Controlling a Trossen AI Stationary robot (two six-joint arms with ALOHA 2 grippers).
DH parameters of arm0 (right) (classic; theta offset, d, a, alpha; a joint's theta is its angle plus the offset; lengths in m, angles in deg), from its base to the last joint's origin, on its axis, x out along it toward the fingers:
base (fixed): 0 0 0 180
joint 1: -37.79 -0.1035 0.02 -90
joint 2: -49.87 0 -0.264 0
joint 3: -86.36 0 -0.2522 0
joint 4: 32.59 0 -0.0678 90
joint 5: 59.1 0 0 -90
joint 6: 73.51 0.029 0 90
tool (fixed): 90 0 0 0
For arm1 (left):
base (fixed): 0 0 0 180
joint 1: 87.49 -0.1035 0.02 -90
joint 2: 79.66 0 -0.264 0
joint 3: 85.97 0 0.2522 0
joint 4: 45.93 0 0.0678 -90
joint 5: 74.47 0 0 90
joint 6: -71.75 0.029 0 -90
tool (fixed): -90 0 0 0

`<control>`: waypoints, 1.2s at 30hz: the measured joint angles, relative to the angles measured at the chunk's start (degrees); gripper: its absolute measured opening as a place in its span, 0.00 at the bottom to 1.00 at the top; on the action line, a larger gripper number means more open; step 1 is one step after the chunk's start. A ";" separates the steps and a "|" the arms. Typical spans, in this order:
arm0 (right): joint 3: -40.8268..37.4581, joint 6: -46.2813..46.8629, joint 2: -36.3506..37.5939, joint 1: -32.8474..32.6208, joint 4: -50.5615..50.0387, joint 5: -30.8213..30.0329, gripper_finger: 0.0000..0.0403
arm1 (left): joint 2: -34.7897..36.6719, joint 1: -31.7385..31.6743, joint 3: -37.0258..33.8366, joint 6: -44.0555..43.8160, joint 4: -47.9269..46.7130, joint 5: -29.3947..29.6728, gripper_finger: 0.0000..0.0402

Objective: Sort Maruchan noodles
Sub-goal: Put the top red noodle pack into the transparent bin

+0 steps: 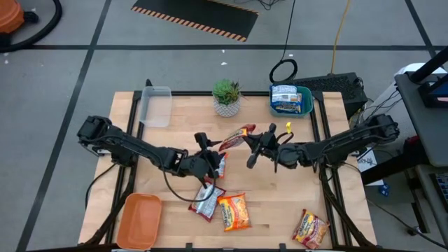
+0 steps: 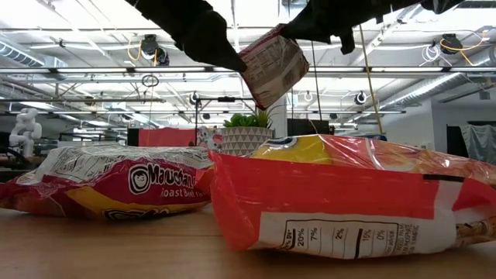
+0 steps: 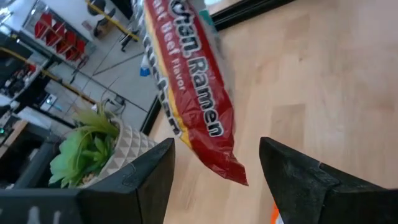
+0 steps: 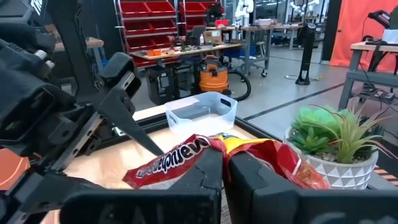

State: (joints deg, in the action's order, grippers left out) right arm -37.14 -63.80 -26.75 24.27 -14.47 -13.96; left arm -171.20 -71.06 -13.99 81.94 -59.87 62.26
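The wooden table (image 1: 280,203) fills the middle of the high view, with bare board between the two arms and the lower edge, and more at centre right. Trays sit at its corners: an orange tray (image 1: 138,220) lower left, a clear tray (image 1: 156,106) upper left, and a teal tray (image 1: 305,102) upper right holding a blue-white packet (image 1: 285,99). A potted plant (image 1: 227,97) stands at the top edge, between the clear and teal trays.

The noodles are flat, crinkled plastic packets. A red-silver one (image 1: 207,201) and an orange-yellow one (image 1: 234,211) lie touching at lower centre; another orange packet (image 1: 311,227) lies close to the lower right edge, well apart from them.

Up off the table, at centre, the right gripper (image 1: 248,138) is clamped on a red-and-yellow roast beef packet (image 1: 234,136), its fingers (image 4: 249,180) pinched together over the wrapper, which hangs tilted in the low view. The left gripper (image 1: 212,166) sits just below and left of it, fingers (image 3: 305,177) spread wide with the packet's end between them, untouched.
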 joint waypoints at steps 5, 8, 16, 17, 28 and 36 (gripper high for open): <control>0.00 0.04 0.00 -0.02 0.04 0.06 0.00 | 0.00 -0.84 0.00 -1.42 -0.09 0.03 0.66; 0.00 0.67 0.00 -0.02 -0.22 0.14 0.00 | 0.00 -1.61 0.00 -2.70 -0.62 -0.03 0.74; 0.00 1.58 -0.01 -0.04 -0.39 1.62 0.00 | 0.00 -2.67 0.00 -4.67 -0.73 -2.95 0.93; 0.00 1.58 -0.02 -0.07 -0.41 1.61 0.00 | 0.00 -2.67 0.00 -4.79 -0.39 -4.83 0.94; 0.00 1.62 -0.02 -0.09 -0.26 1.49 0.00 | 0.00 -3.42 0.02 -11.49 5.03 -9.82 0.95; 0.00 2.64 -0.05 -0.09 0.00 1.60 0.00 | -3.27 -5.06 0.10 -12.64 6.18 -8.03 0.95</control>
State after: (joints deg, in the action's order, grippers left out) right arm -37.14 -61.15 -26.79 24.18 -14.47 -12.36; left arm -174.47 -76.11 -13.89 69.30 -53.69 54.23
